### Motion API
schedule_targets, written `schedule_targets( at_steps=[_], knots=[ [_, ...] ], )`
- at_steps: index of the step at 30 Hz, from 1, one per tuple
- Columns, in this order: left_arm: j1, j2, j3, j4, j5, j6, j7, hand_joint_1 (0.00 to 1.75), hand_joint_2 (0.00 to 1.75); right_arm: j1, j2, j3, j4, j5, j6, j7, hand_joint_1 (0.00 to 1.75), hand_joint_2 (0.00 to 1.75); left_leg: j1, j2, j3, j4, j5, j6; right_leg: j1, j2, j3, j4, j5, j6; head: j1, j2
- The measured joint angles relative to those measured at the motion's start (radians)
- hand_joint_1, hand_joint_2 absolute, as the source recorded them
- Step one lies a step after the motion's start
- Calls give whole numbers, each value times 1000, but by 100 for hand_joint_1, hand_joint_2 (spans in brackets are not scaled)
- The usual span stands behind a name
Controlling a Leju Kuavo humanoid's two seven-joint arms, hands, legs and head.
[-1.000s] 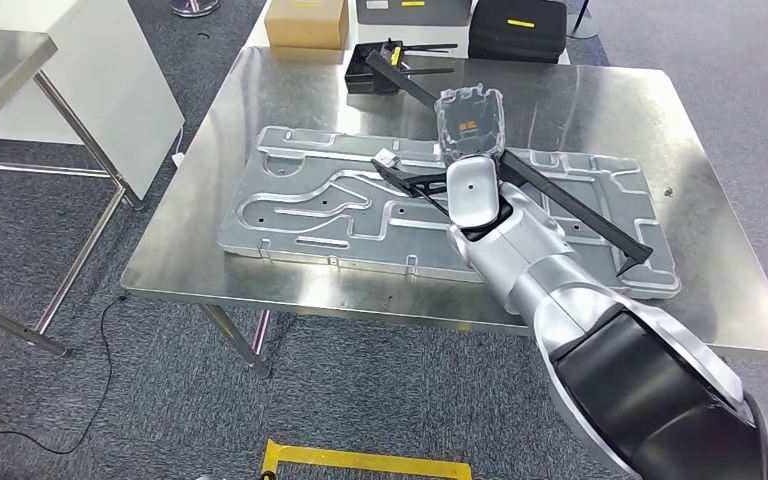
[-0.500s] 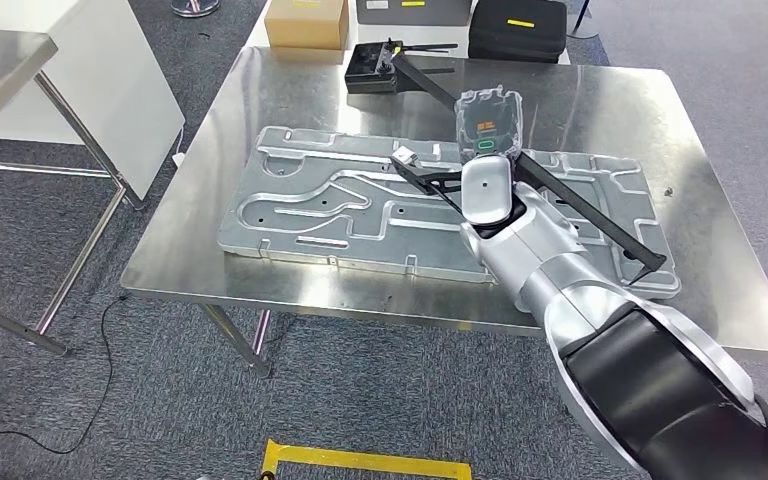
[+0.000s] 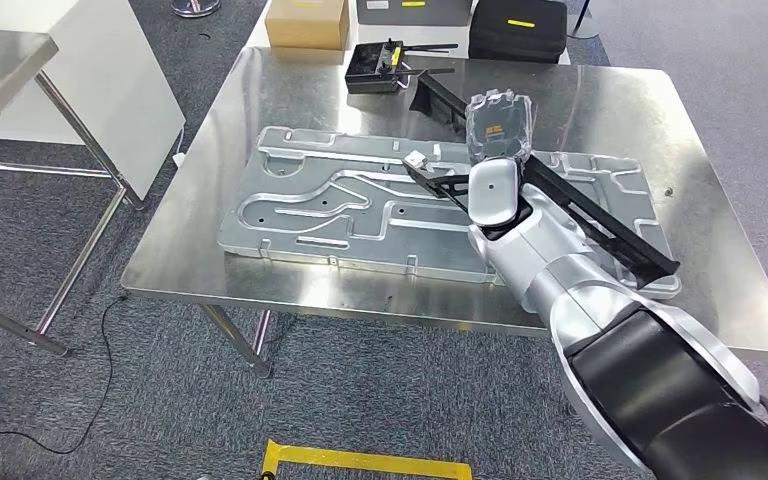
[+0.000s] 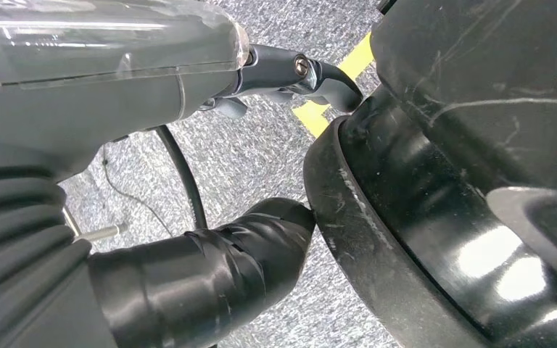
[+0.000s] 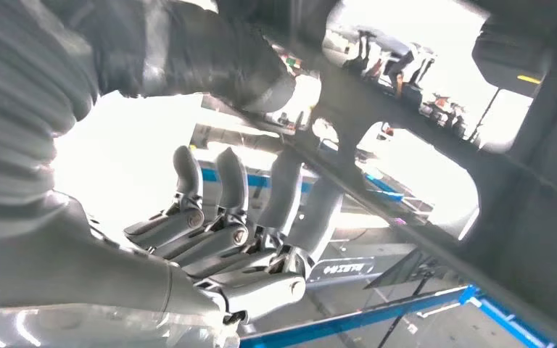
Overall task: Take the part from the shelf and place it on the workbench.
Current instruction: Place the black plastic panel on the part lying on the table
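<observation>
1. Since the earlier frames, the right hand [image 3: 500, 128] has carried the long black part [image 3: 570, 205] farther across the workbench [image 3: 660, 110].
2. Right arm reaches forward over the grey moulded panel [image 3: 300, 205], the hand's back turned up.
3. Its fingers [image 5: 290, 181] and thumb are letting go of the part's bar, which runs out on both sides of them.
4. Contact between part and panel cannot be told.
5. Left hand [image 4: 188, 72] hangs near the floor; whether its fingers are curled or apart cannot be told.
</observation>
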Motion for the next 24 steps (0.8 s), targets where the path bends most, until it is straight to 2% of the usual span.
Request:
schedule_targets(
  at_steps=[2, 17, 24],
  knots=[
    [0, 0, 0, 0, 0, 0, 0, 0, 0, 6, 0, 0, 0, 4, -3, -11, 0, 175, 0, 0, 0, 0, 0, 0, 0, 0, 0, 0, 0, 0, 0, 0],
    [0, 0, 1, 0, 1, 0, 0, 0, 0, 26, 14, 0, 0, 13, -31, -56, 0, 175, 0, 0, 0, 0, 0, 0, 0, 0, 0, 0, 0, 0, 0, 0],
    [1, 0, 3, 0, 5, 0, 1, 0, 0, 26, 30, -16, -2, 15, -74, -92, 0, 175, 0, 0, 0, 0, 0, 0, 0, 0, 1, 0, 0, 0, 0, 0]
  ],
)
